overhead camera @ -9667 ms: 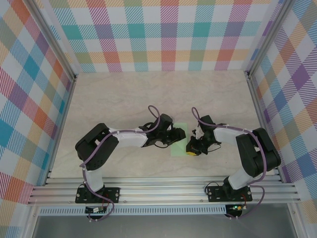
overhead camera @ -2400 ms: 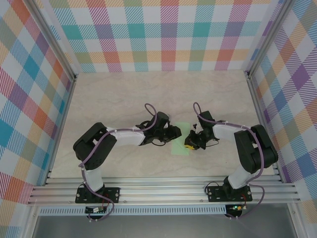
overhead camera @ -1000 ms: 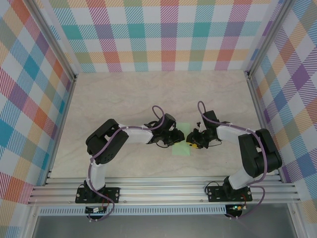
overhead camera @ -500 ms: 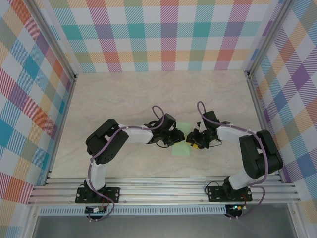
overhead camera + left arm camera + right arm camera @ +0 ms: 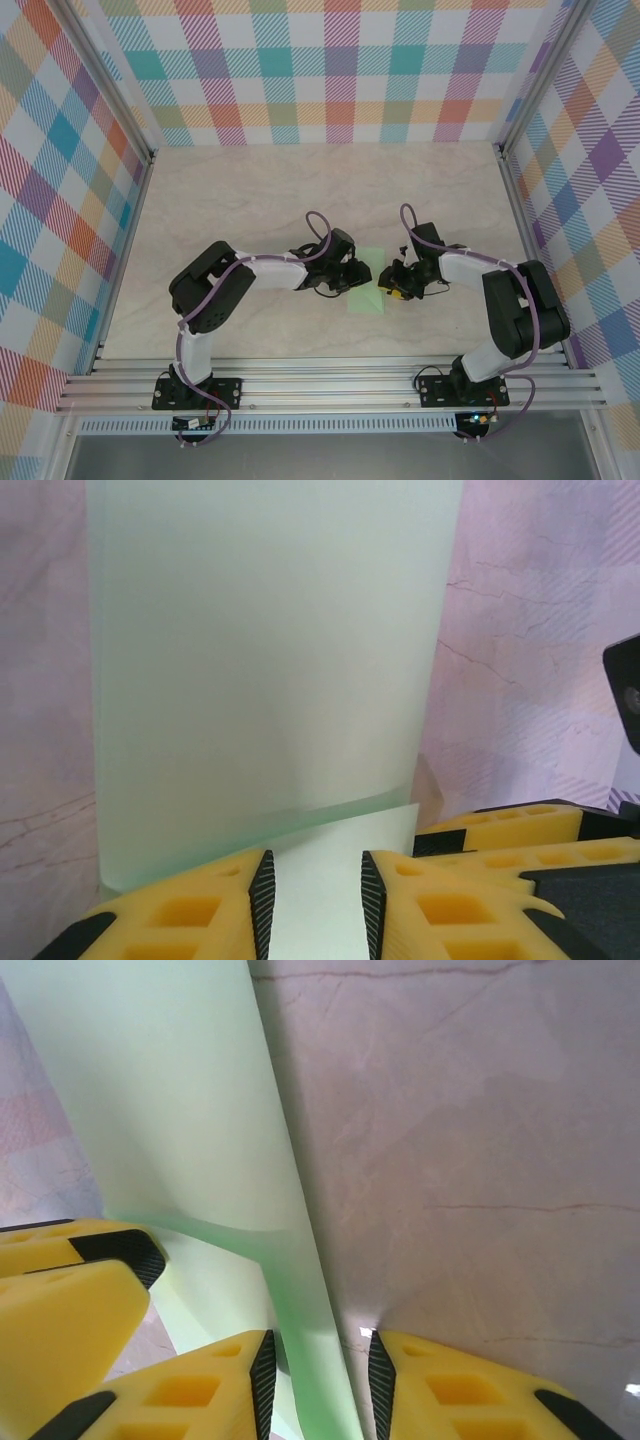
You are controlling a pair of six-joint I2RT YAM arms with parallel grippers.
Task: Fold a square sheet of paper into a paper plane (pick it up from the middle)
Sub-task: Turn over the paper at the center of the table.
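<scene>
The square sheet of paper (image 5: 366,302) lies mid-table, folded into a pale mint-green strip running away from the arms. My left gripper (image 5: 357,279) is low at its left edge. In the left wrist view the jaws (image 5: 318,880) stand open, with a flat flap of the paper (image 5: 260,660) showing in the gap between them. My right gripper (image 5: 391,288) is at the strip's right edge. Its jaws (image 5: 322,1360) are open, and a raised folded edge of the paper (image 5: 170,1110) runs up between them without being pinched. No paper plane shape shows.
Marble-patterned tabletop (image 5: 250,200) spreads out on every side. Checked walls (image 5: 330,70) close in the back and both sides. The two grippers face each other closely across the strip; the right one's yellow fingers (image 5: 520,830) show in the left wrist view.
Both grippers stay at the paper's edges. The left arm's elbow has shifted slightly to the left. The paper lies as before.
</scene>
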